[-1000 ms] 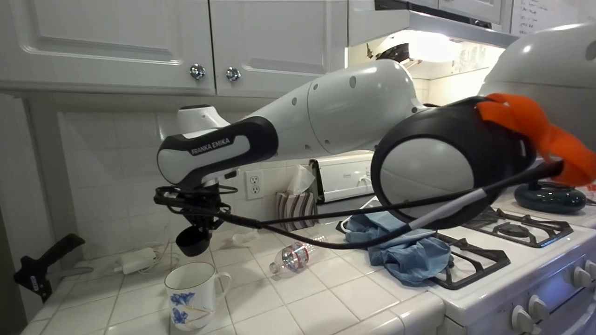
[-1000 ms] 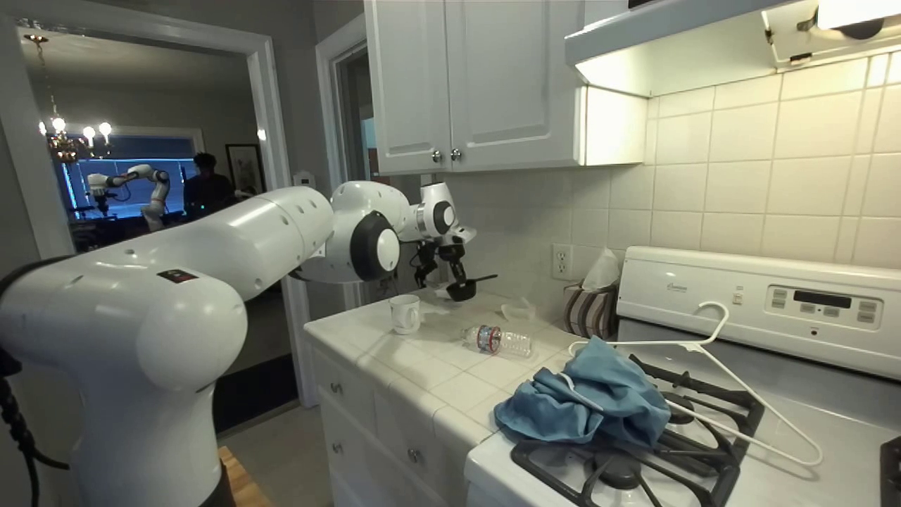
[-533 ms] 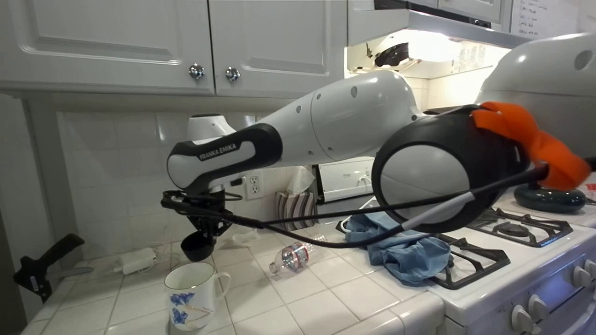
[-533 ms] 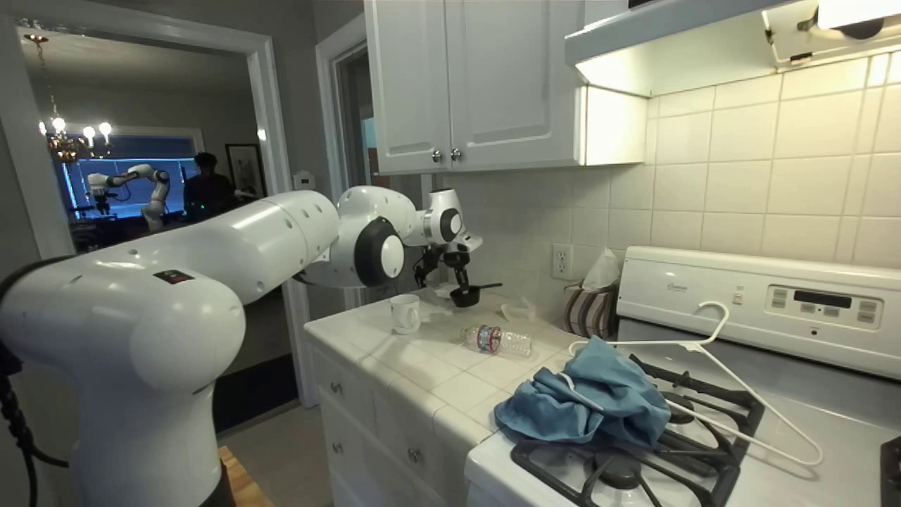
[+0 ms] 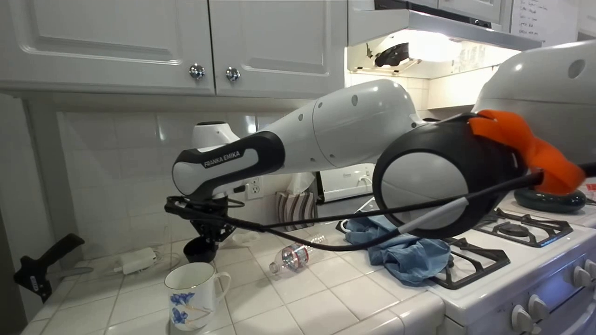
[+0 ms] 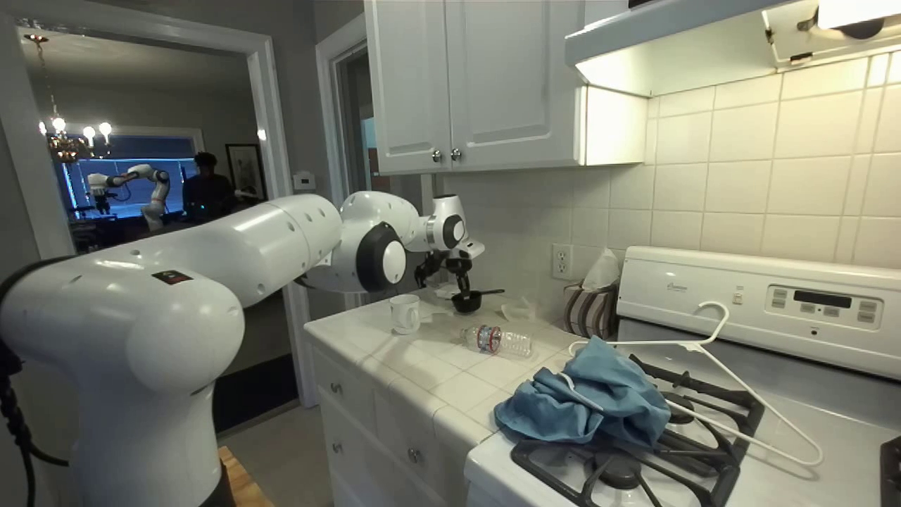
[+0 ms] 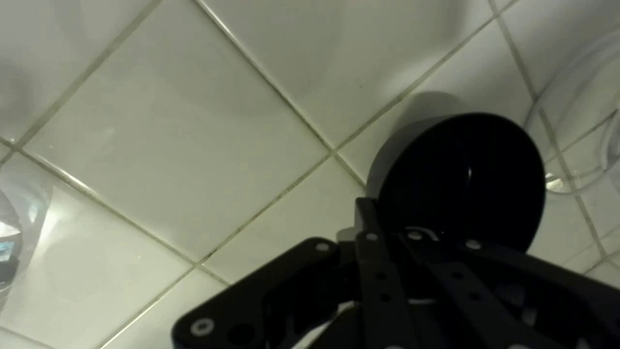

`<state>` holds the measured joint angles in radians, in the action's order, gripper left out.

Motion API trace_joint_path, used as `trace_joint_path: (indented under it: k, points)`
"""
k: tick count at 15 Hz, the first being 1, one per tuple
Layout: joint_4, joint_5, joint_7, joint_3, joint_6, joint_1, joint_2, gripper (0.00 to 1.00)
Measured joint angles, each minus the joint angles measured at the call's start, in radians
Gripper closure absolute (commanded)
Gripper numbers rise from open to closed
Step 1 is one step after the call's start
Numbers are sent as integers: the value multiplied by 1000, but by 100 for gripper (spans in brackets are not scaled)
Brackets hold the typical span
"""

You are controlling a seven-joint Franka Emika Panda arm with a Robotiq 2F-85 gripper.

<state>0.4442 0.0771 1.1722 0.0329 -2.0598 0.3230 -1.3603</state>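
black claw [image 7: 387, 224], one gripped pan [image 7: 467, 182], one mug [image 5: 192, 298]

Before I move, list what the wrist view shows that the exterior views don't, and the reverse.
Wrist view only: a close look down into the black pan; no other object I can discern.

Exterior views only: the white mug, blue cloth, tissue box, stove and the pan's handle.

Both: the gripper holding the pan's edge, the tiled counter, a clear item and apparently the bottle, cut off in the wrist view.
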Motion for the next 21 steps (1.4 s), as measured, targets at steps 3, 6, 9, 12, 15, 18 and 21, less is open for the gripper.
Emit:
trace_joint_path:
  k: [3,6,9,12,15,18,21]
  points:
    - [0,-7,1,-5,-22,-3,-4,99]
    - [0,-15,1,-11,-35,-6,-7,99]
    - [0,-24,1,-17,-49,-9,-12,95]
    - [0,-33,1,-25,-54,-14,-15,97]
    - [0,-37,1,-31,-57,-19,-18,80]
    - [0,-39,1,-34,-59,-21,-18,61]
    - [0,-41,1,-34,-59,-21,-18,39]
